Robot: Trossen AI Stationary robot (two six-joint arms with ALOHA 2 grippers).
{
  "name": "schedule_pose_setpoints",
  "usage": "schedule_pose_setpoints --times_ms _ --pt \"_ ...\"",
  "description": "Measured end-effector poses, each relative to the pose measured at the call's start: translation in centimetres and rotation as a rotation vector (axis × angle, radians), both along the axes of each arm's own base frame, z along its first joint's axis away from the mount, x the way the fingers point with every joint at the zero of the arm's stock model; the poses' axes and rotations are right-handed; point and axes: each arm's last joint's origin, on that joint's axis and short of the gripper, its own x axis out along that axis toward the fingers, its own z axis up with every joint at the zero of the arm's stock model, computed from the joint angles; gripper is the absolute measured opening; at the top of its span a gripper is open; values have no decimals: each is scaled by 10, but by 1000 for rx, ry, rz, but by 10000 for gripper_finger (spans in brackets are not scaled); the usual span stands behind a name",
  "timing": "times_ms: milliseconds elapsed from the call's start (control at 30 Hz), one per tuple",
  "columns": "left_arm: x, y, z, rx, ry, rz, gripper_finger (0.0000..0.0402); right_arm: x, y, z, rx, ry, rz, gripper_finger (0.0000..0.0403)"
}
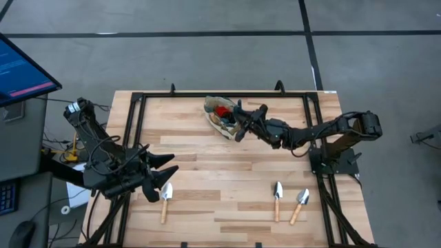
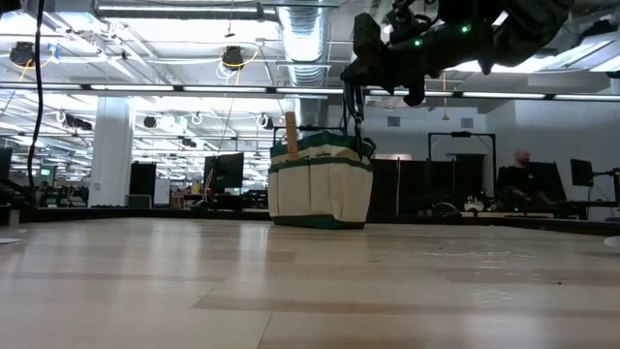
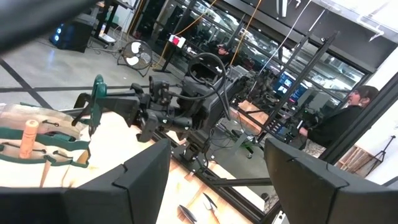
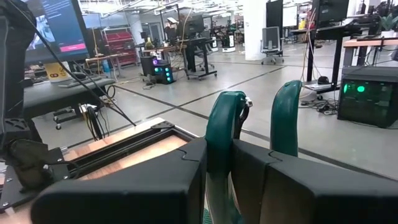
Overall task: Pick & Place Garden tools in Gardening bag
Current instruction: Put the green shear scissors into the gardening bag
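- While my right gripper [image 1: 241, 128] is clamped on the green handle loop [image 4: 222, 134] of the gardening bag [image 1: 222, 116], holding it at the table's far middle, my left gripper [image 1: 160, 173] hangs with fingers spread wide just beside a trowel [image 1: 165, 200] at the near left.
- I judge this as the bag-steadying step, with the left arm about to pick; next I need to lower the left fingers around that trowel's wooden handle, close, and carry it to the bag.
- I count three trowels on the table: that one and a pair [image 1: 288, 201] near right.
- One wooden handle [image 2: 291, 133] and something red [image 1: 222, 109] already sit in the bag.
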Motion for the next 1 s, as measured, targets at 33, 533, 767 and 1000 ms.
schedule_pose_setpoints --times_ms 33,533,767,1000 --pt "0 0 0 0 0 0 260 0 0 0 0 0 1 40" --pt "0 0 0 0 0 0 260 16 13 -19 -12 -94 -37 40" --pt "0 0 0 -7 -3 0 260 24 26 -38 -54 -172 -93 43" --pt "0 0 0 -3 -1 0 260 24 32 -41 -64 -149 -103 49"
